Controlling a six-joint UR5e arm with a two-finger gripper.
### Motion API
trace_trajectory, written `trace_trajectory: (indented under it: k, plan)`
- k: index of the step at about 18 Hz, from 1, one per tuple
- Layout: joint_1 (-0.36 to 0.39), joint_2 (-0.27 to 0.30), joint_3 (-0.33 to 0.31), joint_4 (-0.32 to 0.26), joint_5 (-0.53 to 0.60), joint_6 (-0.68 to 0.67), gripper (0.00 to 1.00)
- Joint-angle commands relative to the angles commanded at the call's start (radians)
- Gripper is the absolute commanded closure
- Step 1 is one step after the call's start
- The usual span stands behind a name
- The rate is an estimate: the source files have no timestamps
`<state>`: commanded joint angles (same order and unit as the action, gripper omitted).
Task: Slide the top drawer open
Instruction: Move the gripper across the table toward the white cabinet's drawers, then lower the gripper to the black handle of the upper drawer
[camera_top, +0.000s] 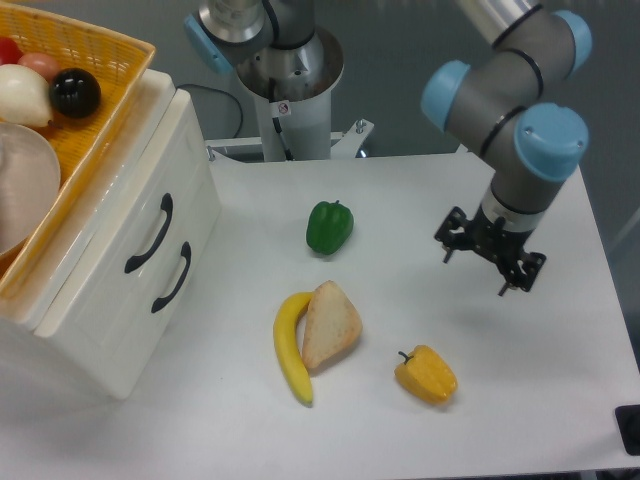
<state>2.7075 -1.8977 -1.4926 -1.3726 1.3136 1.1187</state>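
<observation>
The white cabinet (110, 300) stands at the left of the table with both drawers closed. The top drawer (128, 205) carries a curved black handle (150, 233); the lower drawer's matching handle (172, 277) sits just beneath it. My gripper (476, 268) hovers over the right half of the table, far to the right of the cabinet, pointing down. Its fingers are spread open and hold nothing.
An orange basket (95, 45) with fruit and a bowl rests on top of the cabinet. On the table lie a green pepper (329, 226), a banana (290, 348) against a bread wedge (329, 324), and a yellow pepper (426, 374). The robot base (290, 90) stands behind.
</observation>
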Motion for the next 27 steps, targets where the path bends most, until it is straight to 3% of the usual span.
trace_trajectory:
  k: [5, 8, 21, 27]
  plan:
    - [-0.080, 0.037, -0.001, -0.120, -0.082, -0.112, 0.00]
    - [-0.124, 0.045, -0.009, -0.152, -0.085, -0.166, 0.00]
    - [-0.255, 0.068, -0.041, -0.157, -0.106, -0.284, 0.00]
    - [-0.293, 0.080, -0.041, -0.226, -0.106, -0.301, 0.00]
